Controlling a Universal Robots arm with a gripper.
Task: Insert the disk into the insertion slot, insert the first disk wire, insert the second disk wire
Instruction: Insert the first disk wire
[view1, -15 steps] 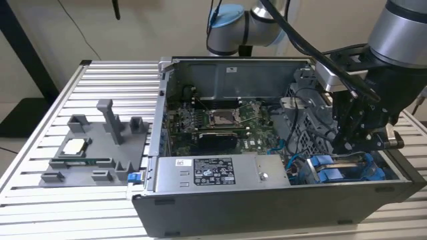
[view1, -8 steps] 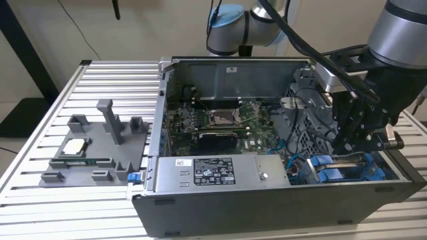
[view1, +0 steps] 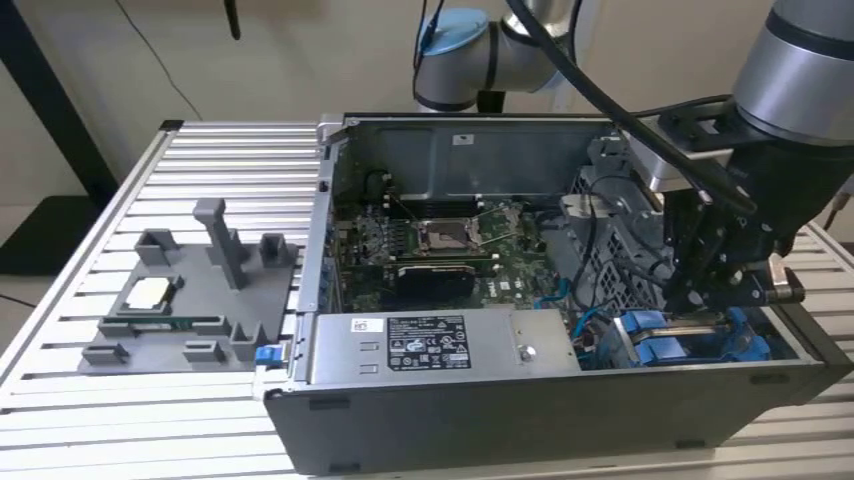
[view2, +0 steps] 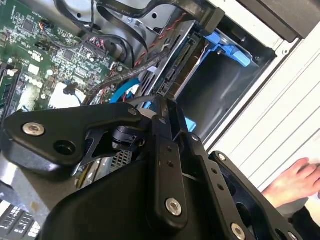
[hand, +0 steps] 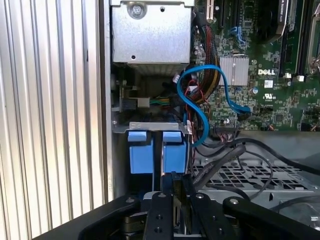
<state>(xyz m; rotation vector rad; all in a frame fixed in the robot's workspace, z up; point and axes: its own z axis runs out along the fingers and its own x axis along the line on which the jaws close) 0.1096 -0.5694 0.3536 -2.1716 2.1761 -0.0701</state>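
Observation:
The disk (view1: 663, 345) with its blue rails sits in the insertion slot (view1: 607, 335), at the front corner of the open computer case on the exterior view's right. In the first wrist view its blue tabs (hand: 150, 152) lie just past my gripper (hand: 167, 181). The second wrist view shows the disk's bare connector edge (view2: 177, 67) and a blue rail (view2: 227, 47) in the bay (view2: 220, 87). My gripper (view1: 697, 308) (view2: 161, 107) hangs right over the disk, fingers nearly together, with a thin piece between them. Loose black wires (hand: 225, 156) lie beside it, over the perforated cage (hand: 245, 175).
A grey power supply (view1: 427, 345) with a white label stands beside the disk bay. A blue cable (hand: 200, 97) loops over the motherboard (view1: 441, 240). A grey fixture tray (view1: 187, 290) rests on the slatted table (view1: 214, 150). A person's hand (view2: 292, 182) rests outside the case.

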